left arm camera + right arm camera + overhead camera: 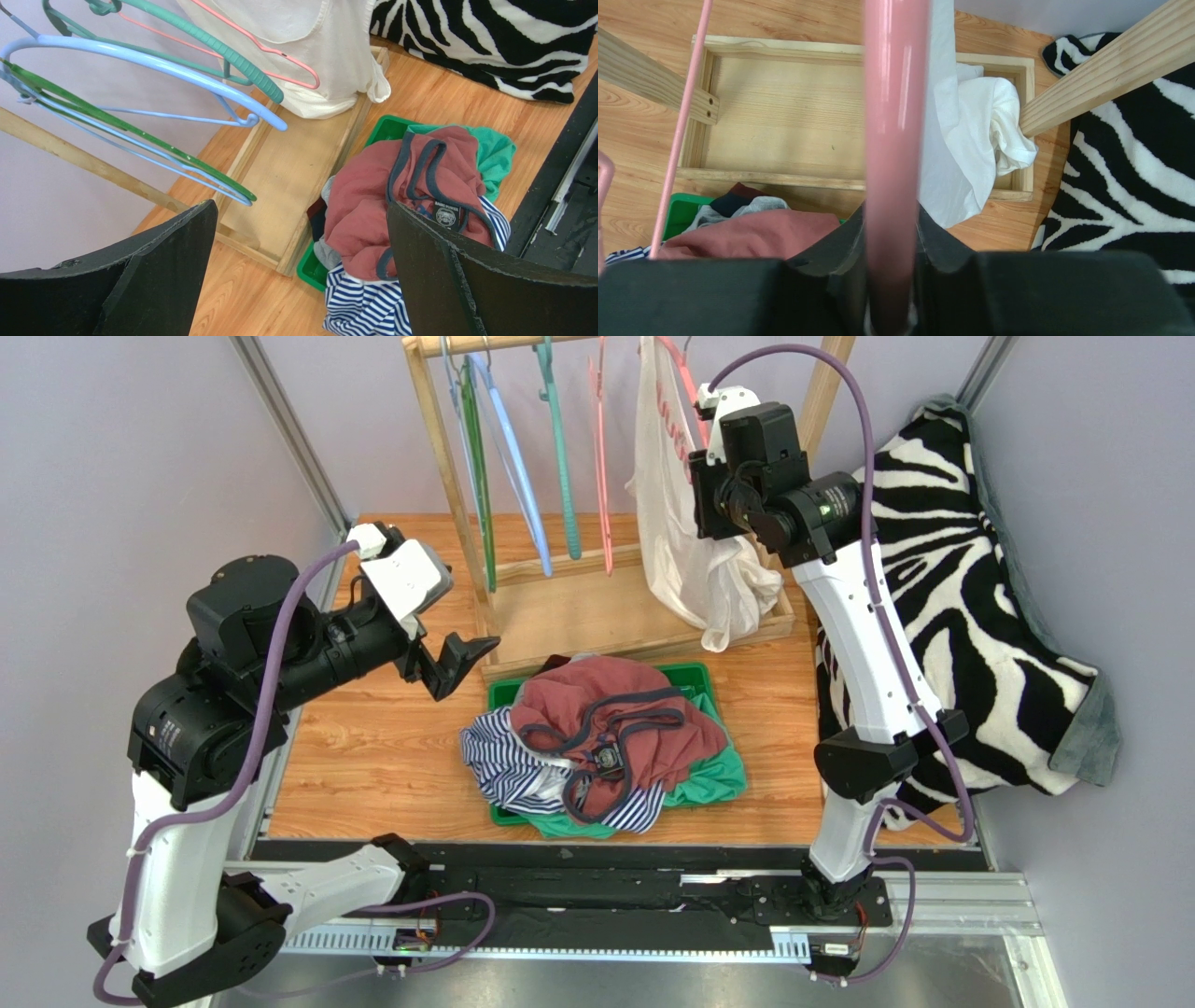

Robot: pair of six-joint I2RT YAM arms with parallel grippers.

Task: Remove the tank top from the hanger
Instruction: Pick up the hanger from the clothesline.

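White fabric hangs at the right end of the wooden rack [589, 616]: this is the tank top [673, 518], draped on a pink hanger [892, 105], its lower part bunched on the corner of the rack's base frame. It is still on the hanger, so none of the removal is done yet.

The right hand [891, 294] is raised to the hanger, and the right wrist view shows its fingers closed tight on the pink bar, with the garment falling away just beyond the grip. The left hand [456, 667] hovers near the left side of the rack's base with its fingers spread wide and nothing between them. It is well apart from the tank top. The empty hangers, a blue hanger [140, 59] among them, hang between it and the garment.

A green bin [382, 129] holding a pile of clothes [603, 707] sits on the wooden surface [379, 756] in front of the rack, and a zebra-print blanket [968, 616] lies to the right.

The step in hand looks like securing the hanger. Next, I judge, the right hand must keep the bar steady, or lift it clear of the rail, while the left hand crosses past the empty hangers. It can then pinch the cloth near a strap or the hem and draw it off the hanger arm without snagging.
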